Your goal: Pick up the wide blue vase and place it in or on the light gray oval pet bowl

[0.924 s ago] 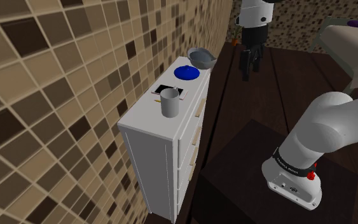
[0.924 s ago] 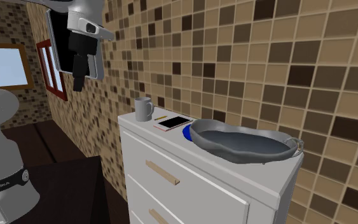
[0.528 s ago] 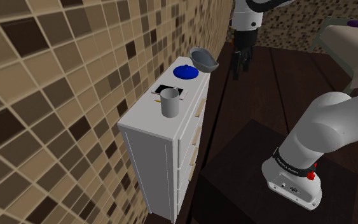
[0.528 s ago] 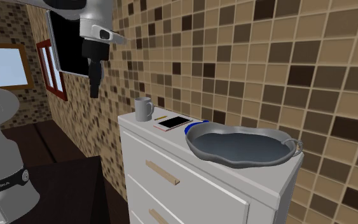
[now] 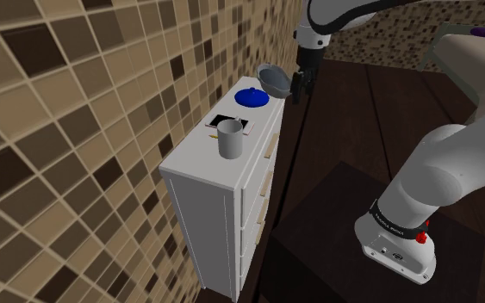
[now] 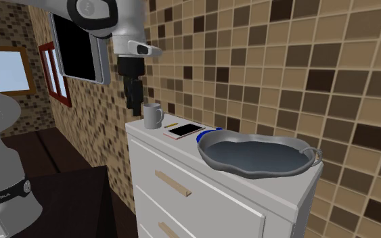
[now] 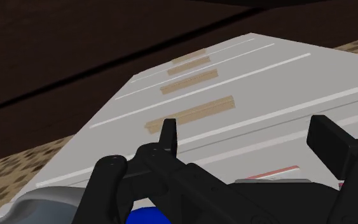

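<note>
Claw [image 5: 297, 93]: spread wide, empty, off the dresser's [image 5: 219, 207] front by the bowl [image 5: 275, 80]. Vase [image 5: 253, 97], squat, between bowl and phone [image 5: 232, 122]; probably stiff, slick, breakable, so best pinched gently across rim.

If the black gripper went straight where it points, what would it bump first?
The gripper probably meets the white dresser first.

The jaws stand apart, facing the white dresser [image 7: 266, 70] with wooden handles [image 7: 190, 112].
</note>
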Motion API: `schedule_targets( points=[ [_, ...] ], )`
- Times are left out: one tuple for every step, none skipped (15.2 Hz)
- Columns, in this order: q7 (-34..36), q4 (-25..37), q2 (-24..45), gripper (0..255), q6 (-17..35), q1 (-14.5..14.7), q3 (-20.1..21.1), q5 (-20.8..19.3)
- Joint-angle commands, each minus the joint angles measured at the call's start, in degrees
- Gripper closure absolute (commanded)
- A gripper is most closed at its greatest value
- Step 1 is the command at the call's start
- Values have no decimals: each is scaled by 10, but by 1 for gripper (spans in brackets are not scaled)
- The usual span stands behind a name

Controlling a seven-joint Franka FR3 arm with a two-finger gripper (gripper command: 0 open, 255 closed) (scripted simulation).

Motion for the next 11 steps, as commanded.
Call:
schedule_targets(
  points=[
    [-15, 14, 37, 0, 44, 1, -8, 2],
    [-23, 22, 54, 0, 63, 1, -12, 3],
    [-31, 31, 70, 0, 81, 2, -16, 6],
    [-39, 40, 87, 0, 99, 2, -19, 8],
    [-47, 49, 104, 0, 116, 3, -23, 12],
    [-55, 60, 122, 0, 132, 4, -27, 16],
    [-64, 71, 139, 0, 148, 4, -30, 20],
    [-73, 83, 156, 0, 163, 5, -33, 25],
    [-83, 96, 173, 0, 177, 6, -36, 31],
    [-92, 109, 191, 0, 190, 7, -39, 37],
    [-102, 123, 208, 0, 203, 8, -42, 44]
  ],
)
